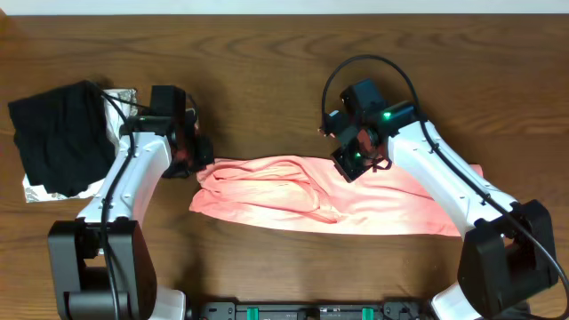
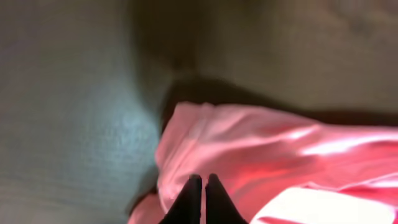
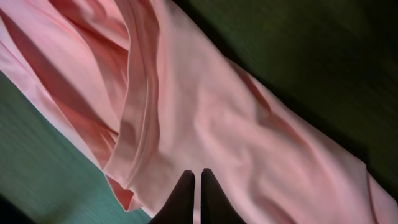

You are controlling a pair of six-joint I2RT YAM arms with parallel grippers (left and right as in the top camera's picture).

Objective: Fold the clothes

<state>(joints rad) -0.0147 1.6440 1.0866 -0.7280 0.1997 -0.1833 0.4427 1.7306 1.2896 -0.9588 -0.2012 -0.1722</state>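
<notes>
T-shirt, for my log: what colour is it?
The T-shirt is salmon pink, clearest in the overhead view.

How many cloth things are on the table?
3: a salmon-pink thin T-shirt in the middle, a black folded garment far left, a silvery-white patterned cloth under it. More may hide beneath.

Both arms bent inward, left end effector [image 2: 203, 198] and right end effector [image 3: 194, 190] with fingertips pressed together.

Black garment [image 1: 55, 133] blocks left edge; bare table [image 1: 258, 71] beyond T-shirt [image 1: 356, 209].
</notes>
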